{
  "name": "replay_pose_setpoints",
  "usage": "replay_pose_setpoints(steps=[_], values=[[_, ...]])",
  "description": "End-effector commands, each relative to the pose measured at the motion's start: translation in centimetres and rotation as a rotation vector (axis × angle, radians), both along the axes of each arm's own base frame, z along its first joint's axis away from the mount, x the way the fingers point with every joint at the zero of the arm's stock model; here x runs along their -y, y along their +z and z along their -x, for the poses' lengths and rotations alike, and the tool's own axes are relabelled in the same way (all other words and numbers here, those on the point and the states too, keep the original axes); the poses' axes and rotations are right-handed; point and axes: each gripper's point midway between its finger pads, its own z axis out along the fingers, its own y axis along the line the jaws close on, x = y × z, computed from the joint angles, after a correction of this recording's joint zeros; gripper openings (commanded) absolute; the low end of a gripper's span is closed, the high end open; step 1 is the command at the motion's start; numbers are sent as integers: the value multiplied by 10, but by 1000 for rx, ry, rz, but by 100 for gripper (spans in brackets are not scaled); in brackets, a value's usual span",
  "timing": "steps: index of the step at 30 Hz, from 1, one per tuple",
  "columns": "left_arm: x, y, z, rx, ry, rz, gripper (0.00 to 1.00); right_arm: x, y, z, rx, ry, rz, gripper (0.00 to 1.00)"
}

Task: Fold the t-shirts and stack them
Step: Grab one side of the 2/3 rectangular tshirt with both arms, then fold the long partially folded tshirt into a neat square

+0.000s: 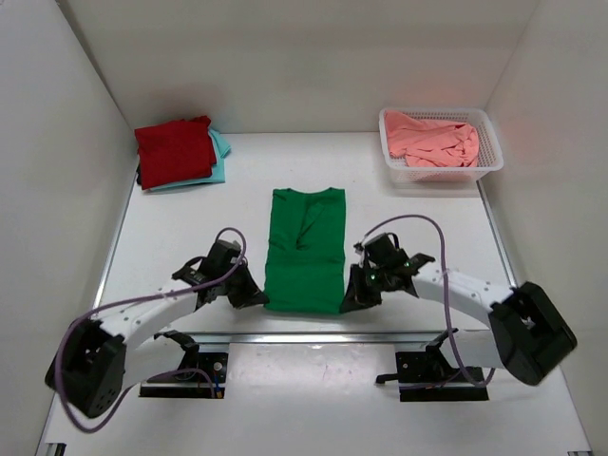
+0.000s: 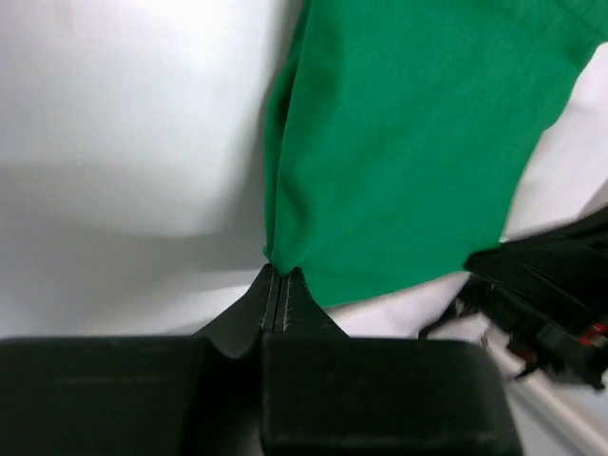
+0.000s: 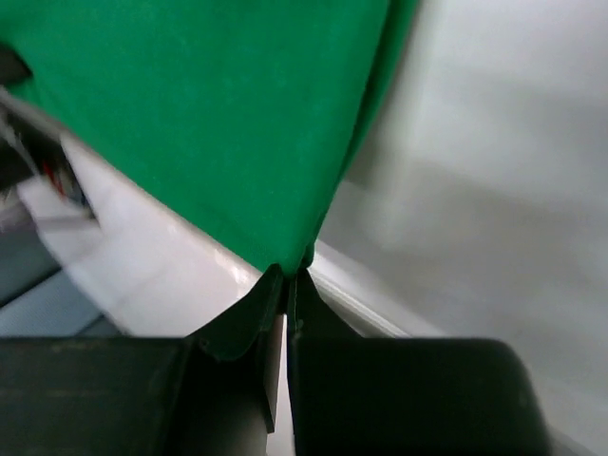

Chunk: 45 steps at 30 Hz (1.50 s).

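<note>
The table (image 1: 180,233) is a smooth white surface, boxed in by plain white walls (image 1: 285,57) at the back and on both sides. A metal strip (image 1: 313,336) runs along its near edge, just ahead of the arm bases.

The bright green t-shirt (image 1: 304,252) lies in the middle of the table, folded into a long rectangle, with its collar toward the back wall and its hem toward the near edge. The left gripper (image 1: 256,298) is pinched closed on the hem's left corner. The right gripper (image 1: 351,300) is pinched closed on its right corner. Each wrist view shows green cloth nipped between the fingertips.

In the back left corner the dark red t-shirt (image 1: 174,150) lies folded on top of the pale turquoise t-shirt (image 1: 221,152). In the back right corner stands a white mesh basket (image 1: 490,160) with a salmon pink t-shirt (image 1: 432,141) crumpled inside.
</note>
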Motion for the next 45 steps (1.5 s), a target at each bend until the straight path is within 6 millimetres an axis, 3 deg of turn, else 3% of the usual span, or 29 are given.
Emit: replay_pose_setpoints(steps=[1, 3, 5, 7, 9, 11, 13, 15, 17, 18, 20, 21, 23, 24, 27, 28, 29, 31, 32, 33, 34, 35, 38, 39, 40, 42, 45], values=[[-5, -1, 36, -97, 23, 13, 0, 9, -6, 51, -130, 12, -30, 0], [-5, 1, 42, -115, 31, 33, 0, 11, 2, 64, -136, 11, -61, 0], [-5, 13, 36, -97, 34, 49, 0, 16, 11, 66, -151, -3, -66, 0], [-4, 25, 26, -89, 34, 50, 0, 17, 31, 49, -83, 2, -83, 0], [6, 55, -1, -14, 18, 70, 0, 24, 46, 34, -87, -20, -91, 1], [17, 67, -21, -4, -9, 80, 0, 23, 65, 6, -27, -20, -101, 0], [30, 89, -47, 41, -24, 109, 0, 25, 71, -12, -38, -31, -87, 0], [36, 89, -70, 27, -5, 118, 0, 22, 81, -36, 2, -24, -83, 0], [39, 108, -104, 54, 42, 164, 0, 20, 90, -66, 34, -46, -83, 1], [40, 103, -115, 40, 52, 160, 0, 18, 99, -80, 65, -50, -97, 0], [43, 125, -155, 104, 67, 164, 0, 21, 97, -107, 65, -86, -89, 0], [41, 116, -167, 83, 72, 154, 0, 21, 103, -123, 97, -95, -94, 0], [42, 126, -200, 119, 96, 162, 0, 30, 96, -156, 96, -139, -74, 0], [39, 113, -212, 98, 112, 156, 0, 32, 101, -171, 121, -154, -69, 0], [41, 113, -260, 128, 122, 168, 0, 54, 83, -223, 126, -252, -26, 0], [44, 94, -269, 96, 118, 160, 2, 59, 86, -243, 151, -281, -16, 0], [46, 107, -286, 131, 116, 174, 7, 70, 65, -252, 117, -306, 32, 0], [51, 90, -312, 125, 92, 191, 28, 82, 64, -284, 163, -335, 95, 0], [55, 96, -326, 149, 91, 206, 35, 95, 51, -299, 183, -368, 158, 0], [58, 111, -339, 204, 82, 233, 52, 101, 46, -308, 192, -385, 175, 11], [58, 106, -344, 199, 83, 241, 70, 105, 51, -323, 239, -408, 182, 17], [58, 109, -350, 212, 81, 252, 77, 108, 53, -334, 254, -425, 189, 26], [50, 106, -347, 206, 73, 243, 81, 112, 62, -347, 298, -440, 203, 40], [46, 97, -341, 191, 71, 241, 81, 108, 71, -345, 325, -433, 193, 44], [43, 97, -338, 196, 75, 225, 82, 106, 75, -343, 354, -427, 192, 46], [38, 76, -321, 163, 57, 181, 84, 108, 78, -338, 379, -447, 188, 54], [35, 53, -299, 133, -2, 80, 86, 113, 65, -316, 329, -457, 170, 54]])
